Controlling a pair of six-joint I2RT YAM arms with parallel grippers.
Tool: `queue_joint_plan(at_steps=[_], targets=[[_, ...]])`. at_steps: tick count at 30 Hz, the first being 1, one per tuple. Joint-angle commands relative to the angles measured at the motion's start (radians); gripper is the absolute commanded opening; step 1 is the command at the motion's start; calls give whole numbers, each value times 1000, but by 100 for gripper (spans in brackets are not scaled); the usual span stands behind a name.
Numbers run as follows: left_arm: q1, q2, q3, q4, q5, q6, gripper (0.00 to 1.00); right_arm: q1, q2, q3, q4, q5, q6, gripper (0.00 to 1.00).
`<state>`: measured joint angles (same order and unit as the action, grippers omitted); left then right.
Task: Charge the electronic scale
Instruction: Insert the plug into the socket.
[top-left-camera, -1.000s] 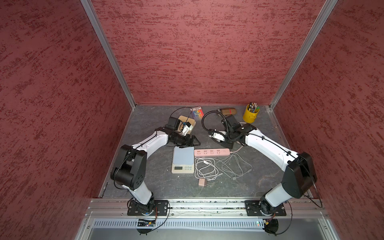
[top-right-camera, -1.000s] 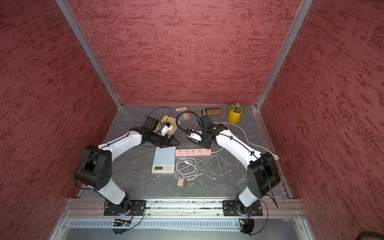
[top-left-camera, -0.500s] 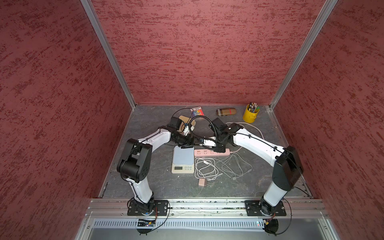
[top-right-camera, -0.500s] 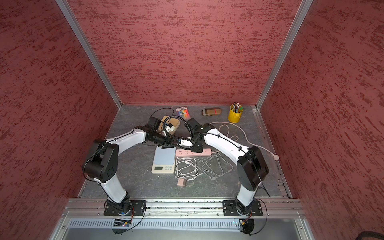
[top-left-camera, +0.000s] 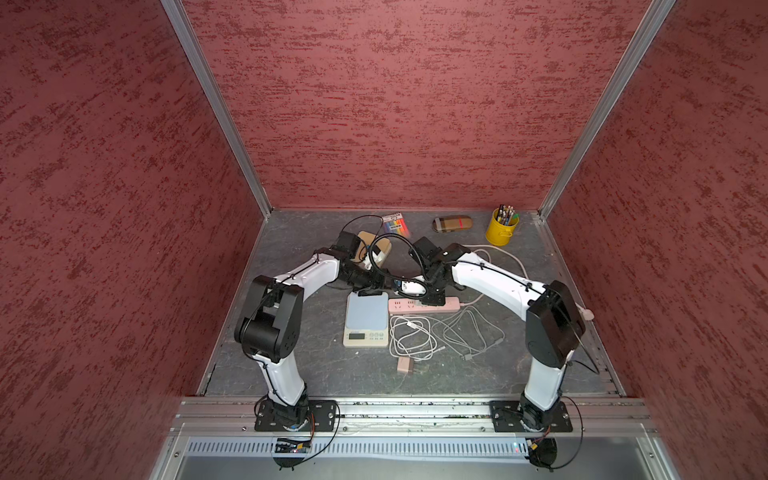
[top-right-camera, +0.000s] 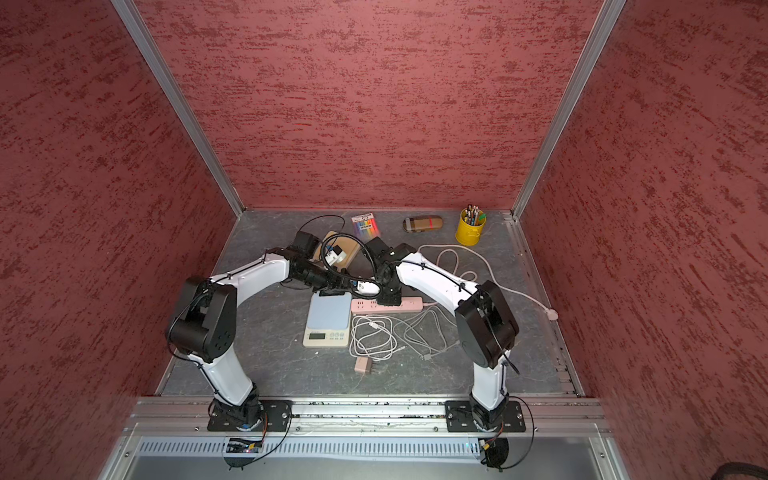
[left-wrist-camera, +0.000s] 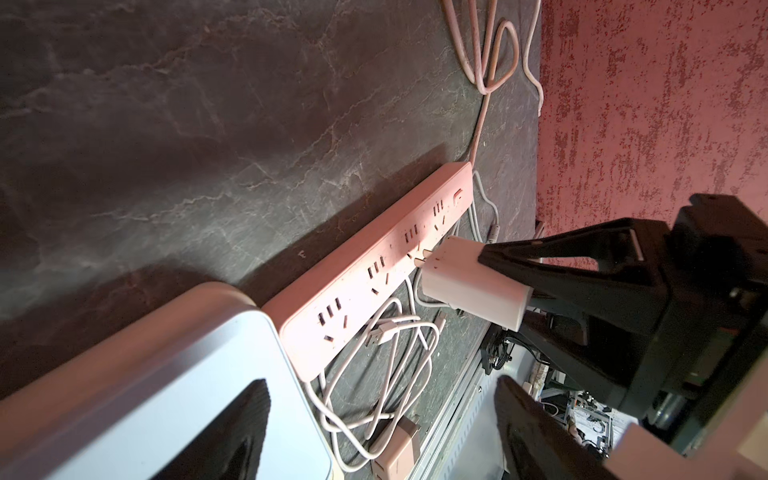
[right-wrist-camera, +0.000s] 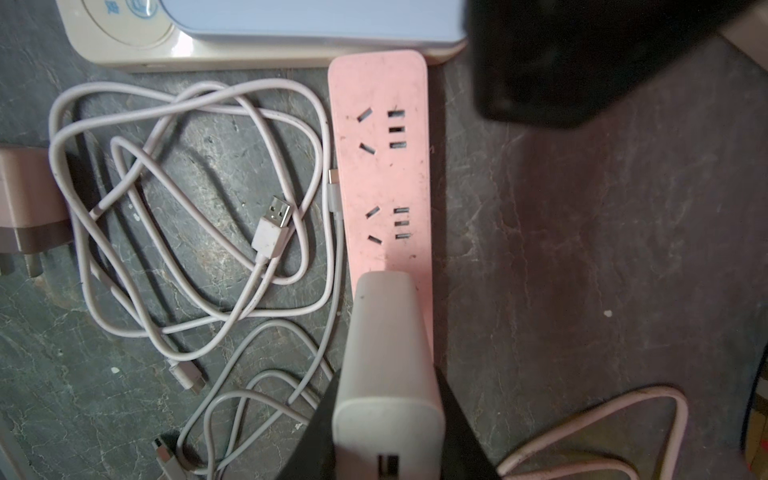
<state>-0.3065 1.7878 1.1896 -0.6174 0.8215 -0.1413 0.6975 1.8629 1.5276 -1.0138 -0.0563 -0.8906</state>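
Observation:
The electronic scale (top-left-camera: 365, 320) (top-right-camera: 328, 318) is cream with a pale blue platform and lies flat in both top views. A pink power strip (top-left-camera: 424, 305) (left-wrist-camera: 374, 266) (right-wrist-camera: 386, 166) lies against its far right corner. My right gripper (right-wrist-camera: 388, 415) (top-left-camera: 432, 293) is shut on a white charger adapter (right-wrist-camera: 388, 365) (left-wrist-camera: 473, 286). The adapter is tilted, and its prongs sit right at the strip's face by a middle outlet. My left gripper (left-wrist-camera: 382, 419) (top-left-camera: 370, 286) is open over the scale's far edge, with nothing between its fingers. A coiled white USB cable (right-wrist-camera: 187, 208) (top-left-camera: 411, 336) lies loose beside the scale.
A grey cable (top-left-camera: 469, 332) and a pinkish adapter (top-left-camera: 404, 365) lie in front of the strip. The strip's pink cord (top-left-camera: 503, 257) loops off to the right. A yellow pencil cup (top-left-camera: 502, 230), a pencil case (top-left-camera: 452, 223) and a marker pack (top-left-camera: 395, 222) stand along the back wall.
My right arm has swung from the back toward the left and down onto the power strip, carrying the adapter. My left gripper has stayed over the scale's far edge.

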Motion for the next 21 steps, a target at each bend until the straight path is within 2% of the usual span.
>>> queue_joint_plan(at_steps=[1,7,21], targets=[[4,18,11,-15,-13,25,85,-3,26,43,-17,11,-22,0],[6,14,-1,-18,-11,25,85,-16,44,79,-28,19,-31,0],[7,30,8,-24,-12,24,85,-31,19,-4,-2,13,-35,0]])
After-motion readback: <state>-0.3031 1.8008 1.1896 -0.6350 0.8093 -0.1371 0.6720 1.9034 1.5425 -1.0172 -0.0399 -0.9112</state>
